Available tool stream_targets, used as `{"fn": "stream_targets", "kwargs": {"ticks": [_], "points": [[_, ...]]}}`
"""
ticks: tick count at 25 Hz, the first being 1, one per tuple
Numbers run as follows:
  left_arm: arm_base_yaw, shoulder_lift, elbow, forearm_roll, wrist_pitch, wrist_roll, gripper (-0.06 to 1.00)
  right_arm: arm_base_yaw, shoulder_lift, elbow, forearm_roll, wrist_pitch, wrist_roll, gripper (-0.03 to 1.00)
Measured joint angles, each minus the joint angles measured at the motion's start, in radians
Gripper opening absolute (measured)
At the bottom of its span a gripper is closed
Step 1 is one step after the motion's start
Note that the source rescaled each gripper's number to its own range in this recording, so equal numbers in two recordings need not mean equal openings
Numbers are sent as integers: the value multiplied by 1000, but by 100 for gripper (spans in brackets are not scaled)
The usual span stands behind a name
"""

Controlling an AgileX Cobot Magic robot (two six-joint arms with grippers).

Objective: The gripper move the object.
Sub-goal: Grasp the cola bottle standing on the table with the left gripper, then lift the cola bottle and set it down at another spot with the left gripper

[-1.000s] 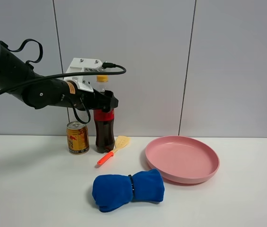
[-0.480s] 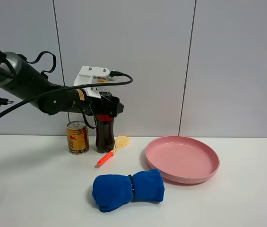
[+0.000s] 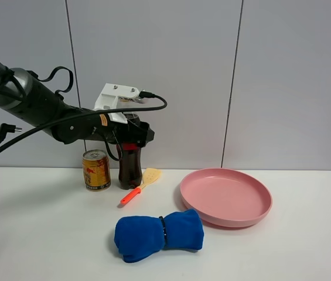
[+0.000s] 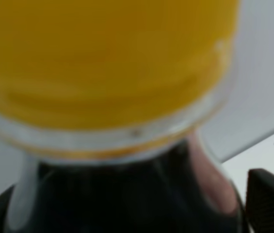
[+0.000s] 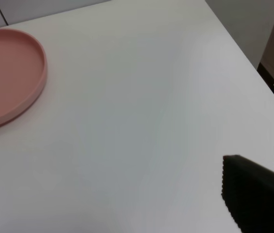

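Observation:
The cola bottle (image 3: 130, 171) stands upright on the white table at the back left, dark with a red label. My left gripper (image 3: 132, 133), black with a white bracket on top, has its jaws on either side of the bottle's upper part and hides the cap in the exterior high view. In the left wrist view the yellow-orange cap (image 4: 107, 63) and dark shoulder fill the frame. One black fingertip (image 4: 268, 199) shows beside the bottle with a thin gap. The jaws look open. My right gripper shows only one fingertip (image 5: 258, 194) over bare table.
A gold drink can (image 3: 96, 170) stands just left of the bottle. A yellow spatula with an orange handle (image 3: 139, 186) lies just to its front right. A pink plate (image 3: 226, 220) sits at the right, and a rolled blue cloth (image 3: 159, 234) lies in front.
My left arm has dropped and pushed a little right, so the jaws now straddle the bottle's top and cover its cap. The bottle has stayed in place.

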Motion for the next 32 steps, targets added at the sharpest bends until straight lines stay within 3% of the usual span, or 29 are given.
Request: {"fn": "stream_targets", "kwargs": {"ticks": [3,4,9,13,20,23,32], "points": [[0,0,0,0,-2,1,11,0,0,0,0,0,0,100],[0,0,-1,-1,-4,3,0,0,0,0,0,0,0,100],[-23,-2,-1,-1,-3,7,1,0,0,0,0,0,0,100],[-75,-39,5,6,59,8,1,0,0,0,0,0,0,100],[-156,-219,8,63,158,147,1,0,0,0,0,0,0,100],[-192,-299,8,76,238,191,1,0,0,0,0,0,0,100],[-335,-462,8,78,586,194,1,0,0,0,0,0,0,100]]}}
